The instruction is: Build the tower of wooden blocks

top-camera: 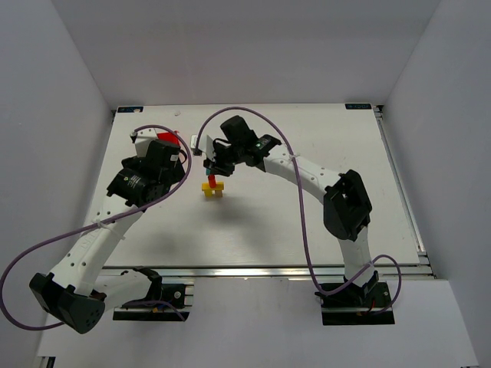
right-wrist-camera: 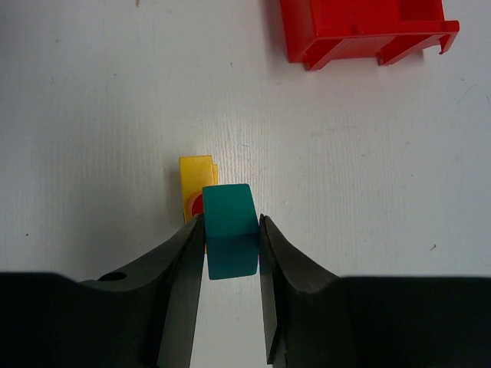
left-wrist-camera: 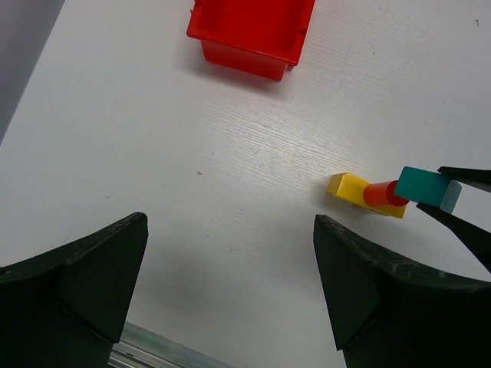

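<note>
The wood block tower (top-camera: 212, 187) stands mid-table: a yellow base on the table with a red piece (left-wrist-camera: 381, 193) on it. My right gripper (right-wrist-camera: 230, 222) is shut on a teal block (right-wrist-camera: 229, 241) and holds it at the top of the red piece; I cannot tell whether they touch. The teal block also shows in the left wrist view (left-wrist-camera: 428, 188), between the right fingertips (left-wrist-camera: 469, 177). My left gripper (left-wrist-camera: 230, 261) is open and empty, high over bare table to the left of the tower.
A red plastic bin (left-wrist-camera: 249, 34) sits behind the left gripper at the back left; it also shows in the right wrist view (right-wrist-camera: 360, 27). The white table (top-camera: 307, 222) has side walls and a metal rail along its near edge.
</note>
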Robot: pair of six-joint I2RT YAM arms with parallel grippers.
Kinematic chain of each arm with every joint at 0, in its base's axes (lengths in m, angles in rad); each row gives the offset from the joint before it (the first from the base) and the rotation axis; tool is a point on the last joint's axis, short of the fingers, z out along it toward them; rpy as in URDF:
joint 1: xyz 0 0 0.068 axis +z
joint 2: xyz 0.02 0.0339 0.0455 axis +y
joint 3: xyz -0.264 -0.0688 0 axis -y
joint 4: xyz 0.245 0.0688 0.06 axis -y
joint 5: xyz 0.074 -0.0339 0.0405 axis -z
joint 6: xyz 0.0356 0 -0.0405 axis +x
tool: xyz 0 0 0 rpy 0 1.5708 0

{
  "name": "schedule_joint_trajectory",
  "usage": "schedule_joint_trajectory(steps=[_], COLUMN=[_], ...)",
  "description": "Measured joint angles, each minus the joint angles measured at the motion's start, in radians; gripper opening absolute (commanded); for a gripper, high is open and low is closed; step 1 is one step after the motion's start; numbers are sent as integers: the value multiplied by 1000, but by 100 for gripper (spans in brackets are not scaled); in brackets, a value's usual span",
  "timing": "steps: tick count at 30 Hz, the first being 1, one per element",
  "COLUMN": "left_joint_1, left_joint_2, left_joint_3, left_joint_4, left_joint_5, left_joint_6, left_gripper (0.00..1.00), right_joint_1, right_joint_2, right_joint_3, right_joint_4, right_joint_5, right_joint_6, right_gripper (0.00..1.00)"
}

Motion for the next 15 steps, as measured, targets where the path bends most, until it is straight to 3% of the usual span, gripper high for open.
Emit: schedule_joint_trajectory(steps=[15], left_joint_1=[1], left_joint_2=[0], left_joint_3=[-5], left_joint_4=[13], left_joint_5=[15], left_joint_6=[16], left_gripper=[98], right_joint_1=[5], right_joint_2=[33], right_joint_3=[-1], right_joint_4=[2], right_joint_5=[-8], right_joint_6=[5], right_gripper=[21])
